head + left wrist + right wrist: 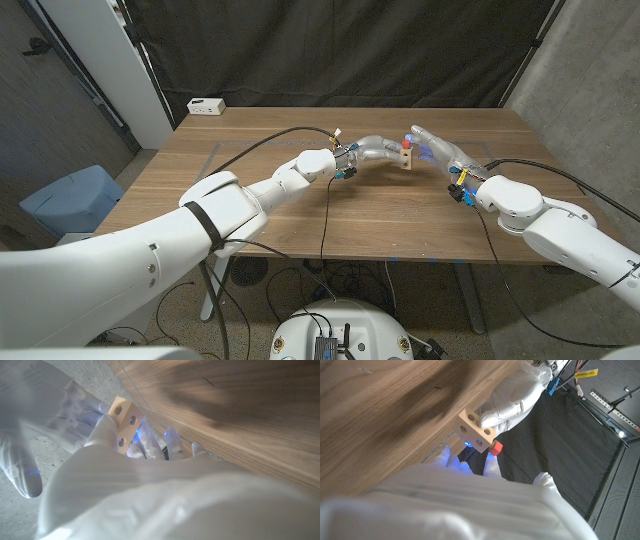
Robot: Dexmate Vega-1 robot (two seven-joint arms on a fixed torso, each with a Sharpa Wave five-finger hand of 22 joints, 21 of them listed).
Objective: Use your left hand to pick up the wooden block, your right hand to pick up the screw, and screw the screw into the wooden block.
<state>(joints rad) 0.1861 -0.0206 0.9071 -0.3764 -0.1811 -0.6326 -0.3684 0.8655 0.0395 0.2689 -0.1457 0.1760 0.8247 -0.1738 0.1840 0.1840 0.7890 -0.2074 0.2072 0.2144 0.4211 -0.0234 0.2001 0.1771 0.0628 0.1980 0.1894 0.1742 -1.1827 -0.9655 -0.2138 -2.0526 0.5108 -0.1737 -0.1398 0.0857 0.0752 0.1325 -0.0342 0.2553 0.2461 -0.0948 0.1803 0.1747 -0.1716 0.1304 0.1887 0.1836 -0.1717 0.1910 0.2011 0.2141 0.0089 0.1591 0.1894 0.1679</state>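
Gripping the wooden block (405,155) in the left robot hand (372,152), raised above the table (300,210) at mid-far centre. Holding the right robot hand open near the red-headed screw (494,448), just beside the block. Holding block steady.

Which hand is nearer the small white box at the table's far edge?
Left. The left hand holds the wooden block mid-table, on the white box's side; the right hand is to the right of the block, farther from the box.
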